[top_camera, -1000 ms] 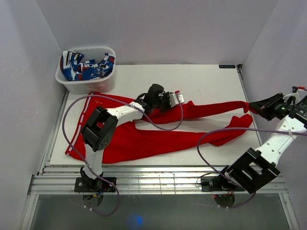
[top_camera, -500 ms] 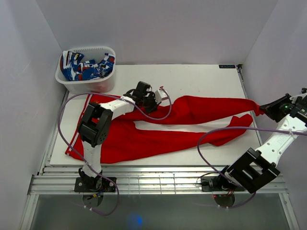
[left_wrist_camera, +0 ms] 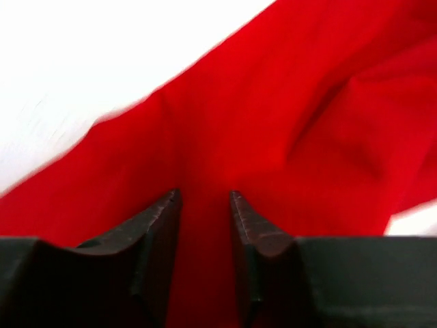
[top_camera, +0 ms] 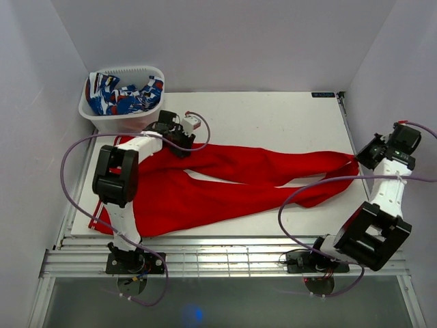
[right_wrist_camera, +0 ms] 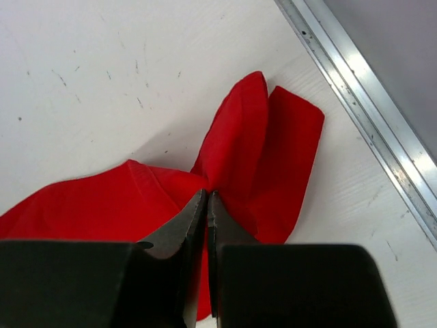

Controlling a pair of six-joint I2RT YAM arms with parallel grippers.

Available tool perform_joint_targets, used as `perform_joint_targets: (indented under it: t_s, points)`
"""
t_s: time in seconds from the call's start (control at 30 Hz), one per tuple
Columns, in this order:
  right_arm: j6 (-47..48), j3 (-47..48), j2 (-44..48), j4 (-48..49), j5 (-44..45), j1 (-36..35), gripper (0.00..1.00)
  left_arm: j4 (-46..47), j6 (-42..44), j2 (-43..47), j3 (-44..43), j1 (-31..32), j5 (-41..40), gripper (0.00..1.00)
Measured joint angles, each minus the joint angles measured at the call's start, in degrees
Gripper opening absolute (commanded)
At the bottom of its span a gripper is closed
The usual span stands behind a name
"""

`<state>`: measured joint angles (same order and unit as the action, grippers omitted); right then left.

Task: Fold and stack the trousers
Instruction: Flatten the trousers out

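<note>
The bright red trousers (top_camera: 205, 195) lie across the white table (top_camera: 273, 113), waist at the left and both legs running right. My left gripper (top_camera: 181, 139) is at the far leg's upper end near the waist. In the left wrist view the gripper (left_wrist_camera: 203, 195) has its jaws narrowly apart with red cloth (left_wrist_camera: 273, 102) filling the gap. My right gripper (top_camera: 364, 156) is at the table's right edge. In the right wrist view this gripper (right_wrist_camera: 206, 193) is pinched shut on the far leg's cuff (right_wrist_camera: 273, 157).
A white basket (top_camera: 126, 119) holding blue-white-red patterned cloth (top_camera: 123, 96) stands at the back left, close behind my left gripper. A metal rail (right_wrist_camera: 369, 116) runs along the table's right edge beside the cuff. Grey walls close in on both sides.
My left gripper has moved left along the far leg, from mid-table to near the basket. The far leg now lies stretched and wider. My right gripper stayed at the cuff by the right edge.
</note>
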<state>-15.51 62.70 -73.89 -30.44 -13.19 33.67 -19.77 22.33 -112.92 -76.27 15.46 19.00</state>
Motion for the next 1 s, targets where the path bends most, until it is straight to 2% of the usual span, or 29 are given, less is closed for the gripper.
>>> perform_joint_targets:
  t_s: [0.17, 0.27, 0.37, 0.53, 0.83, 0.9, 1.0]
  points:
    - [4.26, -3.39, -3.28, 7.76, 3.89, -4.98, 0.08, -4.9, -1.01, 11.19, 2.67, -7.1, 1.79, 0.54]
    - [6.8, -3.1, -5.99, 10.93, 4.24, -5.09, 0.08, -7.48, 0.0, 17.22, 1.79, -14.4, 3.28, 0.54]
    - [8.55, -1.68, -10.43, 12.52, 4.24, -5.46, 0.08, -8.94, 1.07, 19.65, 0.7, -23.17, 4.07, 0.54]
    - [10.67, 1.27, -17.35, 13.53, 4.24, -7.54, 0.08, -10.23, 0.85, 17.49, 0.61, -34.25, 4.07, 0.52]
    - [16.0, 7.15, -22.01, 13.81, 2.95, -12.31, 0.08, -5.88, -10.25, 5.27, 0.48, -39.85, 3.23, 0.64]
    - [17.4, 8.15, -22.73, 13.7, 2.54, -12.55, 0.08, -3.78, -12.35, 3.93, 0.79, -40.87, 3.15, 0.75]
    - [19.26, 9.01, -23.98, 13.14, 2.27, -12.74, 0.08, -0.81, -15.56, 3.19, 1.07, -42.21, 2.64, 0.77]
